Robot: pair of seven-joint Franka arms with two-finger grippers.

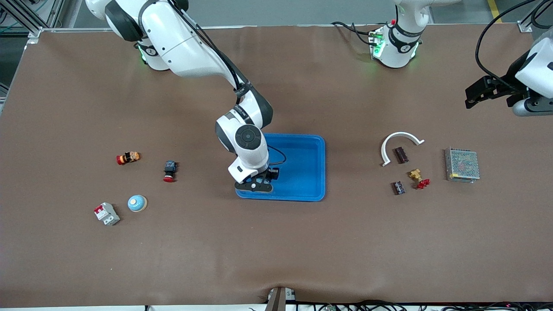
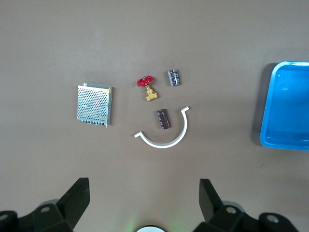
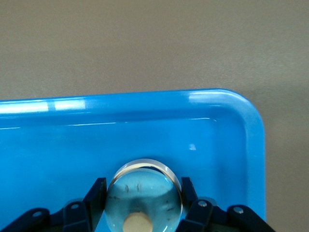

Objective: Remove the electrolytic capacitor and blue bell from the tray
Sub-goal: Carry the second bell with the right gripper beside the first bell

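My right gripper point(image 1: 255, 185) is shut on a pale blue dome bell point(image 3: 144, 193) with a cream button, low inside the blue tray point(image 1: 322, 172), at the tray's corner nearest the front camera toward the right arm's end. The tray rim point(image 3: 145, 99) crosses the right wrist view. A second blue bell point(image 1: 137, 203) sits on the table toward the right arm's end. Two dark capacitors point(image 1: 401, 154) point(image 1: 398, 187) lie toward the left arm's end; they also show in the left wrist view point(image 2: 163, 119) point(image 2: 174, 78). My left gripper point(image 1: 473, 97) point(image 2: 145, 186) is open and empty, raised above that end.
A white curved bracket point(image 1: 399, 142), a brass valve with a red handle point(image 1: 418, 178) and a metal mesh box point(image 1: 462, 165) lie by the capacitors. Two red push buttons point(image 1: 128, 158) point(image 1: 169, 171) and a circuit breaker point(image 1: 106, 214) lie near the second bell.
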